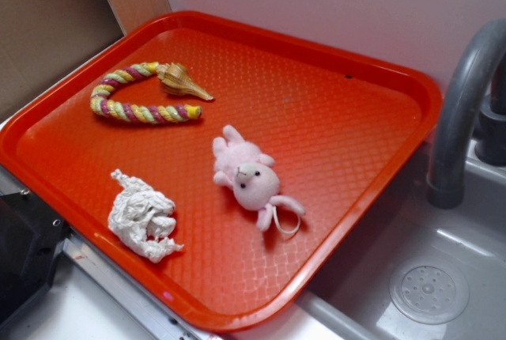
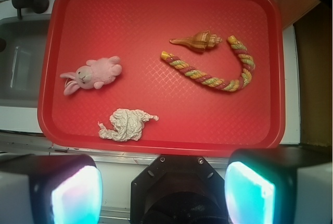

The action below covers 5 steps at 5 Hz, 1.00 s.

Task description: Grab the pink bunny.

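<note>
Red tray (image 1: 379, 158) fills your exterior view, set beside a grey sink (image 1: 427, 285) and faucet (image 1: 462, 103). Bunny (image 1: 249, 178) lies near the tray's middle, white loop trailing from it. Paper wad (image 1: 144, 217) sits near it, apart; rope (image 1: 138, 103) and a shell (image 1: 183, 83) touching it lie farther off. No gripper shows here.

Wrist view: your gripper (image 2: 164, 193) hangs high above the tray's near edge, jaws spread wide, empty. Bunny (image 2: 93, 74) lies ahead and left of it. Wad (image 2: 126, 124) just ahead, slightly left. Rope (image 2: 218, 70) and shell (image 2: 197, 40) ahead, right.
</note>
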Each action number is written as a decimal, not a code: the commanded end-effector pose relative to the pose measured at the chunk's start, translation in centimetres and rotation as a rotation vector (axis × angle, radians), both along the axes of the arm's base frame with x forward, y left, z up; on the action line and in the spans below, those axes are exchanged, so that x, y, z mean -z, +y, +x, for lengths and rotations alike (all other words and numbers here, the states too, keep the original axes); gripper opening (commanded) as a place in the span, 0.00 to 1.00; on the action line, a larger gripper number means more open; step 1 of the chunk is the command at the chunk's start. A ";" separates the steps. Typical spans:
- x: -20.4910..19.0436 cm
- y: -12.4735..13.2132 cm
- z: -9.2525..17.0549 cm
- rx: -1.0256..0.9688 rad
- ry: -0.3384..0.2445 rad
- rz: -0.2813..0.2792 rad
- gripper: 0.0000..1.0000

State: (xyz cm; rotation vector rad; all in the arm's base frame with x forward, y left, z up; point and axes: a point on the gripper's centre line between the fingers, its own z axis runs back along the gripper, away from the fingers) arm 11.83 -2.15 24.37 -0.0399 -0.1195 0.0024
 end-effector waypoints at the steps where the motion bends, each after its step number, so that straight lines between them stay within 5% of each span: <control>1: 0.0 0.0 0.0 0.000 0.000 0.000 1.00; 2: 1.0 -0.3 2.1 0.201 -0.116 -0.032 1.00; 5: 5.0 -4.8 7.5 0.953 -0.238 0.000 1.00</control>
